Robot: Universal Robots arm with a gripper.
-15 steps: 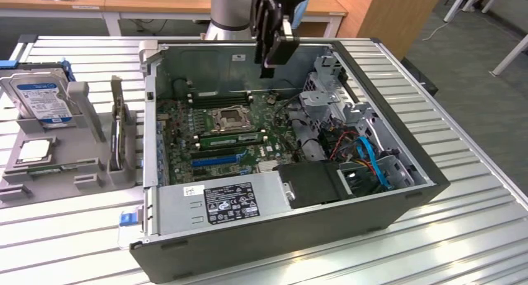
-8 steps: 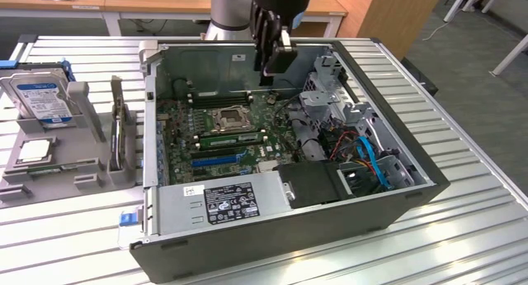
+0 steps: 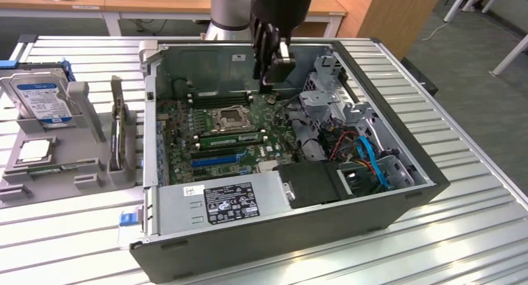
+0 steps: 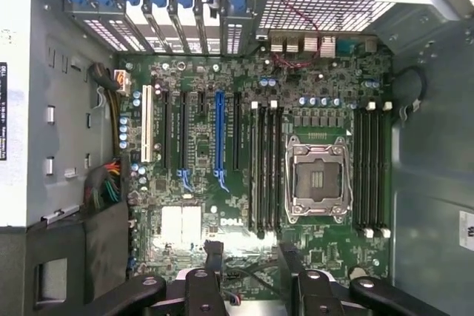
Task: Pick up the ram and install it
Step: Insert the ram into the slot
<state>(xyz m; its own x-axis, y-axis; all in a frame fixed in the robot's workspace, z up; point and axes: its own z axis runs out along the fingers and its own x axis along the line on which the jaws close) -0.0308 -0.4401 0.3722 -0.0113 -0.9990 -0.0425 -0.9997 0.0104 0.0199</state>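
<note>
Black two-finger gripper (image 3: 272, 72) hangs above the open grey computer case (image 3: 412, 192), jaws spread wide, empty. Thin green ram stick (image 3: 234, 137) sits slotted beside the silver CPU socket (image 4: 318, 177), seemingly installed.

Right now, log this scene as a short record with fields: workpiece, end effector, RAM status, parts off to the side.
workpiece: open computer case lying on a slatted metal table, motherboard exposed
end effector: end effector open, empty, above the motherboard inside the case
CPU socket: CPU socket between two banks of memory slots
RAM status: not held
side parts: hard drive upright in a grey holder at the exterior view's left
</note>
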